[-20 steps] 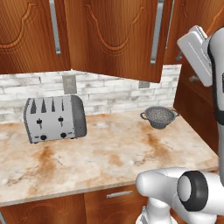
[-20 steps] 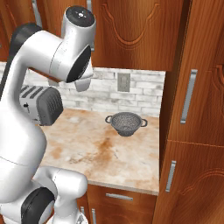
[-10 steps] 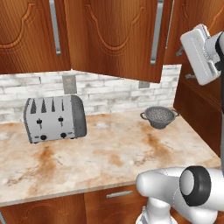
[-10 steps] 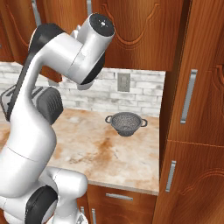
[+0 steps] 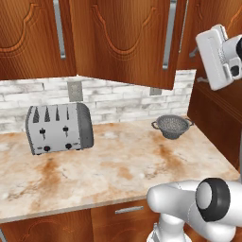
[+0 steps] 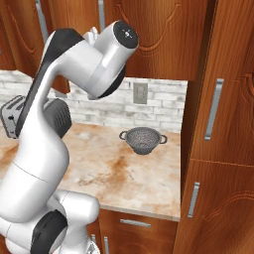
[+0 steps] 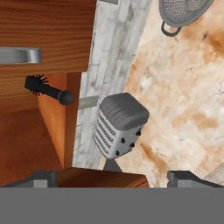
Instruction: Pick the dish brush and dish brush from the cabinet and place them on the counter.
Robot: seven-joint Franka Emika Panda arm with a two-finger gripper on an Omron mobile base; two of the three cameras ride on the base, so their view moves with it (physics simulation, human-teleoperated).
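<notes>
In the hand view a small black dish brush (image 7: 47,90) lies inside the open cabinet (image 7: 26,131), bristly head toward the left edge, just below a silver bar handle (image 7: 19,56). My gripper (image 7: 114,179) is open and holds nothing. Its dark fingertips (image 7: 41,178) sit at the bottom of that view, well short of the brush. The marbled beige counter (image 7: 188,96) spreads to the right. From the left base camera, my white hand (image 5: 218,56) hangs high at the right, beside the swung-out cabinet door (image 5: 127,42).
A silver toaster (image 5: 59,127) stands at the counter's back left against the brick wall. A metal mesh colander (image 5: 172,126) sits at the back right. Tall wooden panels (image 6: 223,124) close off the counter's right end. Low cabinets run under the counter's edge.
The arm has swung its upper joints to the right in the right base view, and the hand has shifted slightly right and turned. The jaws stay open.
</notes>
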